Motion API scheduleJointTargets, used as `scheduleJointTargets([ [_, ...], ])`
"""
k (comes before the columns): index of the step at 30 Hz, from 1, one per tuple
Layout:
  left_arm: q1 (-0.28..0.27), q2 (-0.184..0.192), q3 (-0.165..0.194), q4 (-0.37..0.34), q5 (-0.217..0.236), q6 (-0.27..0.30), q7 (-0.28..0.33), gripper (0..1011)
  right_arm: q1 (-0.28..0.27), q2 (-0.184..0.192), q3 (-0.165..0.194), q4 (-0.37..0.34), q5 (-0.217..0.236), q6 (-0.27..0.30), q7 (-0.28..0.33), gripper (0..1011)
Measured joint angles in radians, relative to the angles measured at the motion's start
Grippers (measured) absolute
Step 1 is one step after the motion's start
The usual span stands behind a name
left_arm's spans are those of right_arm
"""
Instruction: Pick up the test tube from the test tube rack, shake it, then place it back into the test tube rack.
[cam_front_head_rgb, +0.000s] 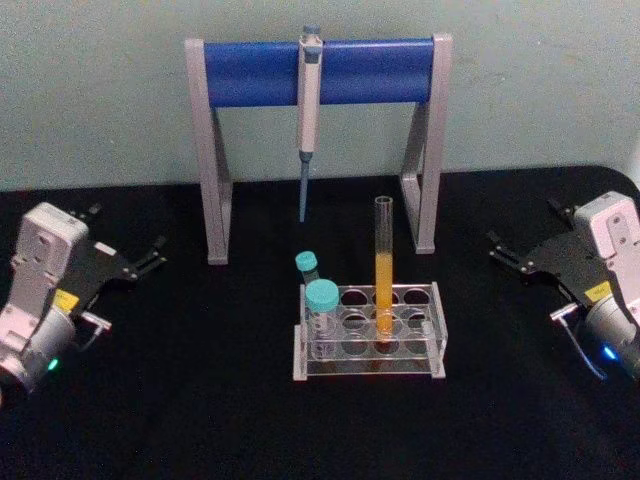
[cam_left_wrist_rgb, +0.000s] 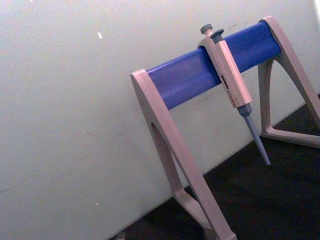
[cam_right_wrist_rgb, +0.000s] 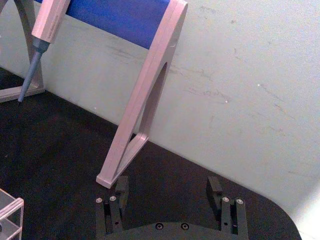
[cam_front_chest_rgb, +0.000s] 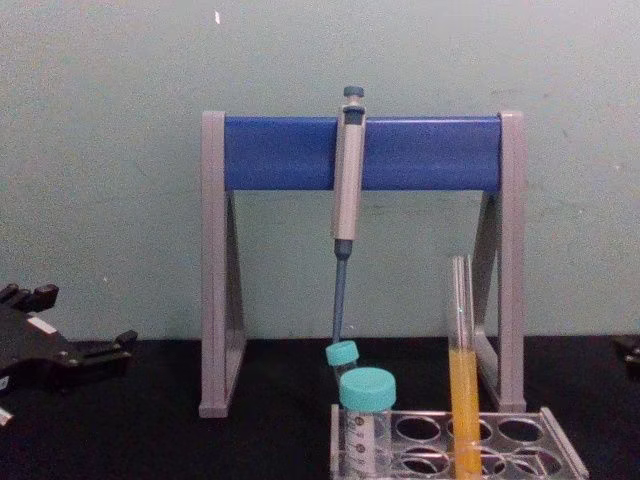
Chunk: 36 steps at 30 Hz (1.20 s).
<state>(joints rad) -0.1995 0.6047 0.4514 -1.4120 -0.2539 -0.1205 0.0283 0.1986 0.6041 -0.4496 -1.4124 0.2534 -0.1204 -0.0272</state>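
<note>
Black table (cam_front_head_rgb: 180, 400). Grey-blue stand (cam_front_head_rgb: 250, 72) at the back, pipette (cam_front_head_rgb: 308, 120) hanging on it. Left gripper (cam_front_head_rgb: 128, 230) over table's left side, fingers apart, empty. Right gripper (cam_front_head_rgb: 522, 225) over right side, fingers apart, empty. Rack (cam_front_head_rgb: 370, 372) centre front. Tube (cam_front_head_rgb: 384, 270) upright in a rack hole, right of two capped tubes (cam_front_head_rgb: 321, 296).

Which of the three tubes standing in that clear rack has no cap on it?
The tall slim test tube holding orange-yellow liquid, open at the top. The two shorter, wider tubes toward the rack's left end wear teal caps.
</note>
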Motion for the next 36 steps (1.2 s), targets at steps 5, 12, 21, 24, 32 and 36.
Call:
scheduleJointTargets([
  [5,0.000,0.000,0.000,0.000,0.000,0.000,0.000,1002,-0.011,-0.002,0.013,-0.013,0.000,0.005,0.020,1000],
  [12,0.000,0.000,0.000,0.000,0.000,0.000,0.000,1001,-0.044,-0.003,0.040,-0.064,0.040,0.028,0.076,1000],
  [21,0.000,0.000,0.000,0.000,0.000,0.000,0.000,1001,-0.089,-0.005,0.074,-0.136,0.133,0.068,0.170,1000],
  [24,0.000,0.000,0.000,0.000,0.000,0.000,0.000,1002,-0.107,-0.008,0.085,-0.166,0.165,0.086,0.206,1000],
  [32,0.000,0.000,0.000,0.000,0.000,0.000,0.000,1001,-0.120,-0.024,0.091,-0.199,0.203,0.126,0.270,1000],
  [36,0.000,0.000,0.000,0.000,0.000,0.000,0.000,1001,-0.120,-0.035,0.091,-0.210,0.222,0.153,0.304,1000],
])
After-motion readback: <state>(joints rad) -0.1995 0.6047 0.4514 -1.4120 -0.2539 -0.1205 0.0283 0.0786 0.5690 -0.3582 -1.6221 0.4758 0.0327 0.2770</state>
